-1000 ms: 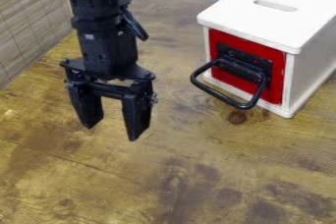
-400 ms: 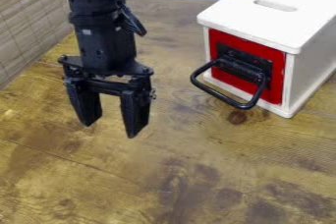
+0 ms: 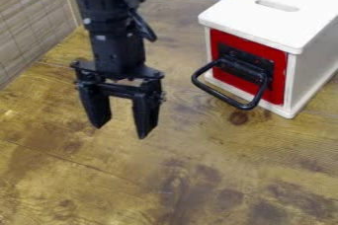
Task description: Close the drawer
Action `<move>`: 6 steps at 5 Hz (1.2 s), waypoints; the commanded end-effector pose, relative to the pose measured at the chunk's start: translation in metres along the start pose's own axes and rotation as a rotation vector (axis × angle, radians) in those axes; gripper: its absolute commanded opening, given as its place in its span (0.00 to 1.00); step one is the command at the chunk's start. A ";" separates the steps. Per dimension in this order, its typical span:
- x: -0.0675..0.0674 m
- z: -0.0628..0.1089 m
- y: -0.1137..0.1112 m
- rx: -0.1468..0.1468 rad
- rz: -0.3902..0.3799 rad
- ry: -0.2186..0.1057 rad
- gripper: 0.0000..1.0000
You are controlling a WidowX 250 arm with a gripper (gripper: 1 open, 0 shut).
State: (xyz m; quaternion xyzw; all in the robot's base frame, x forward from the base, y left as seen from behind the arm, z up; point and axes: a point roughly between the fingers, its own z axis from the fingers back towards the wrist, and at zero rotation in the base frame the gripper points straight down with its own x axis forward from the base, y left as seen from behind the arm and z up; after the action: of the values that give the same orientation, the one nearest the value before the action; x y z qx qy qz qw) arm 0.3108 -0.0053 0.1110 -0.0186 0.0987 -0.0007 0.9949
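Observation:
The drawer (image 3: 247,66) is a red front with a black panel and a large black loop handle (image 3: 227,85), set in a white box (image 3: 278,17) at the right of the camera view. Its front sits about level with the box face, and the handle sticks out toward the left. My black gripper (image 3: 121,125) hangs over the wooden table to the left of the handle, well apart from it. Its two fingers (image 3: 97,111) point down, open, with nothing between them.
The white box has a slot (image 3: 278,6) in its top. A woven panel (image 3: 30,27) runs along the far left edge. The brown wooden table (image 3: 199,180) stretches in front of and beneath my gripper.
My gripper has shifted a little to the right, toward the drawer handle, still open. The drawer and box look unchanged.

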 end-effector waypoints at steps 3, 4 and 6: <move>0.019 0.006 -0.016 0.001 -0.025 -0.025 1.00; 0.027 0.005 -0.021 0.004 -0.034 -0.021 1.00; 0.043 0.004 -0.030 0.021 -0.057 -0.027 1.00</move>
State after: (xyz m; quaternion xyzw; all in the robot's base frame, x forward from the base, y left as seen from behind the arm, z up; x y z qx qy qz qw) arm 0.3466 -0.0295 0.0893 -0.0136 0.1178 -0.0192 0.9928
